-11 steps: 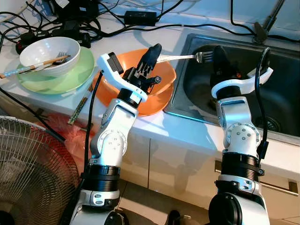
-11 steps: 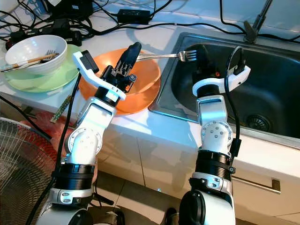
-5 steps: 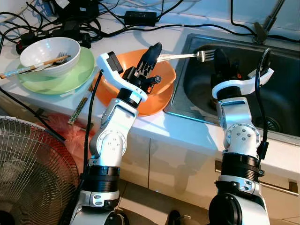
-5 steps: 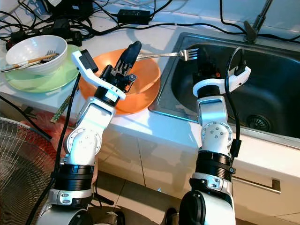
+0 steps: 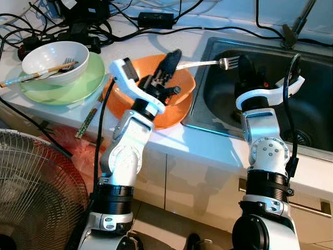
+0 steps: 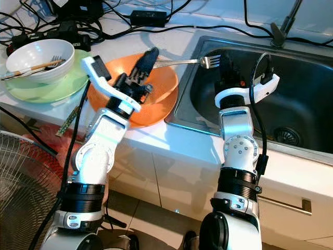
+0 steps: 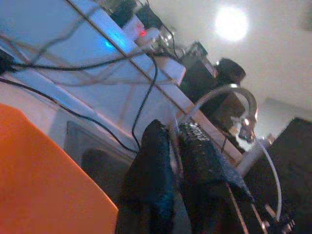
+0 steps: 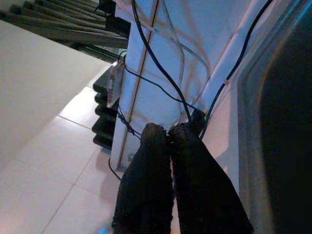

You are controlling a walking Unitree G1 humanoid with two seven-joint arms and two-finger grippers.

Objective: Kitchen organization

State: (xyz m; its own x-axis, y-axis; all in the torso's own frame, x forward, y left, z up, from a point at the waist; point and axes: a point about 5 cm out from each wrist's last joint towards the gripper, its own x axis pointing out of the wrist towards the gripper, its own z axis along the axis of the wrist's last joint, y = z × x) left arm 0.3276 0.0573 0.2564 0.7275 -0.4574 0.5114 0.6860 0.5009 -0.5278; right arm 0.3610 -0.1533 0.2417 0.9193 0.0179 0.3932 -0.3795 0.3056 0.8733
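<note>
Room to move: My left gripper is up in the air over the round orange plastic bowl. The dark metal sink is open and deep just past its tip, and the sink's near rim lies between the bowl and the basin.
Edges: The orange bowl sits near the front edge of the white counter, touching the sink rim. Black cables lie in a heap on the counter far behind my left gripper.
Fork: The silver metal fork sticks out sideways from my left gripper's tip. Its prongs hang over the sink, just beside my right gripper.
Left gripper: I see its two black fingers pressed tight on the fork's handle.
Right gripper: It is raised over the sink. Its fingers are pressed together with nothing in them.
Other things: Off to the left of my left gripper, well apart, a white bowl sits on a light green plate, with chopsticks and another fork in it.
</note>
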